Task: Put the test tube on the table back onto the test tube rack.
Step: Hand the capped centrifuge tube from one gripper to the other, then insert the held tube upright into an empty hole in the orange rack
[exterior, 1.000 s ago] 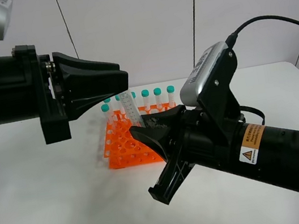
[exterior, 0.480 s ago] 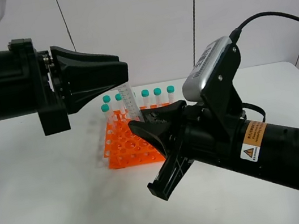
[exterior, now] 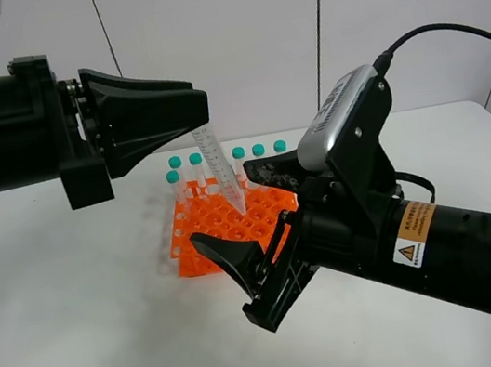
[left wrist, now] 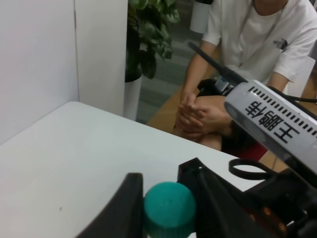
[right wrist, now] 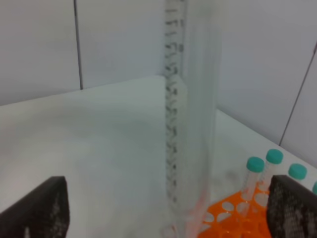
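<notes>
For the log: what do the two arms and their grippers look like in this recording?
The left arm and right arm are matte black. The left gripper has broad wedge-shaped fingers; the right gripper likewise. A silver-grey camera housing tops the right wrist, fed by a black cable; an orange-and-white warning label marks that arm.

Office-like robot lab; white table (exterior: 76,353); wall panels (exterior: 223,46); potted plant (left wrist: 148,34); seated person (left wrist: 247,34)

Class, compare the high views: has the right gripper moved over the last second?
Yes. The right gripper has opened: one finger dropped to the test tube rack's front edge, the other rose toward its back row.
</notes>
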`<move>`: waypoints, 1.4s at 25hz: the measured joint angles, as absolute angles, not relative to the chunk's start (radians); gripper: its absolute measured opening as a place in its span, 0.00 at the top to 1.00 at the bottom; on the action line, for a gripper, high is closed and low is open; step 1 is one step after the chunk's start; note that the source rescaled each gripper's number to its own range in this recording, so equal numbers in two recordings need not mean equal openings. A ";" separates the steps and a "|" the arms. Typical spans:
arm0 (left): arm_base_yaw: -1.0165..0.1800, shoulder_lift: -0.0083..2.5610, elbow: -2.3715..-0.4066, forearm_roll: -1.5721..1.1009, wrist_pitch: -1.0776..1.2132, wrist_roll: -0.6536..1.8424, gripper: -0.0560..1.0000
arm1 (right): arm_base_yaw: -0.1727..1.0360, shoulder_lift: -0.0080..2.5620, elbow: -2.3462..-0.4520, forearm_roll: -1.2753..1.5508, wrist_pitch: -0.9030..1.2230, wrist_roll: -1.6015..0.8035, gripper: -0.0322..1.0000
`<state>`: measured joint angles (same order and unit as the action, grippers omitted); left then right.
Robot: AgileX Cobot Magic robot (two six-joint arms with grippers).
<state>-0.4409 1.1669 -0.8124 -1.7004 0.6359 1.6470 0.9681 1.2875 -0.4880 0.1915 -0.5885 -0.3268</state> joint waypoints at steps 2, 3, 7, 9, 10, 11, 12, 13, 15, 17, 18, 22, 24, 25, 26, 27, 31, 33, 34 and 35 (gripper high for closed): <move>-0.441 1.167 -0.812 -1.700 0.620 1.647 0.95 | 0.968 1.287 -0.488 0.209 -0.586 -0.345 0.00; -0.441 1.167 -0.812 -1.700 0.608 1.647 0.95 | 0.968 1.287 -0.488 0.220 -0.576 -0.352 0.00; -0.441 1.167 -0.812 -1.700 0.569 1.647 0.95 | 0.968 1.287 -0.488 0.275 -0.508 -0.379 0.00; -0.441 1.167 -0.812 -1.701 0.543 1.647 0.95 | 0.968 1.286 -0.488 0.297 -0.469 -0.399 0.00; -0.441 1.167 -0.812 -1.701 0.535 1.647 0.95 | 0.968 1.282 -0.488 0.312 -0.453 -0.410 0.00; -0.441 1.167 -0.812 -1.701 0.528 1.647 0.95 | 0.967 1.274 -0.488 0.332 -0.438 -0.421 0.00; -0.441 1.167 -0.812 -1.701 0.526 1.647 0.95 | 0.962 1.262 -0.488 0.349 -0.419 -0.438 0.00; -0.441 1.167 -0.812 -1.701 0.525 1.647 0.95 | 0.951 1.250 -0.488 0.373 -0.408 -0.461 0.00; -0.441 1.167 -0.812 -1.701 0.523 1.647 0.95 | 0.914 1.222 -0.488 0.426 -0.390 -0.513 0.00; -0.441 1.167 -0.812 -1.701 0.522 1.647 0.95 | 0.861 1.202 -0.488 0.479 -0.368 -0.570 0.00; -0.441 1.167 -0.812 -1.701 0.522 1.647 0.95 | 0.830 1.193 -0.488 0.503 -0.358 -0.596 0.00; -0.441 1.167 -0.812 -1.701 0.522 1.647 0.95 | 0.716 1.187 -0.488 0.549 -0.304 -0.636 0.00; -0.441 1.167 -0.812 -1.701 0.522 1.647 0.95 | 0.665 1.186 -0.488 0.555 -0.260 -0.639 0.00; -0.441 1.167 -0.812 -1.701 0.522 1.647 0.95 | 0.644 1.186 -0.488 0.556 -0.244 -0.639 0.01; -0.441 1.167 -0.812 -1.701 0.522 1.647 0.95 | 0.619 1.186 -0.488 0.556 -0.228 -0.639 0.02; -0.441 1.167 -0.812 -1.701 0.522 1.647 0.95 | 0.595 1.186 -0.488 0.556 -0.219 -0.639 0.04; -0.441 1.167 -0.812 -1.701 0.522 1.647 0.95 | 0.491 1.186 -0.488 0.547 -0.208 -0.639 0.06; -0.441 1.167 -0.812 -1.701 0.522 1.647 0.95 | 0.429 1.186 -0.488 0.542 -0.207 -0.639 0.06; -0.441 1.167 -0.812 -1.701 0.522 1.647 0.95 | 0.396 1.186 -0.488 0.542 -0.207 -0.639 0.06; -0.441 1.167 -0.812 -1.701 0.522 1.647 0.95 | 0.368 1.186 -0.488 0.541 -0.207 -0.639 0.06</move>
<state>-0.4409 1.1669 -0.8124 -1.7006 0.5221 1.6470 0.3683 1.1857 -0.4880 0.5408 -0.2068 -0.6393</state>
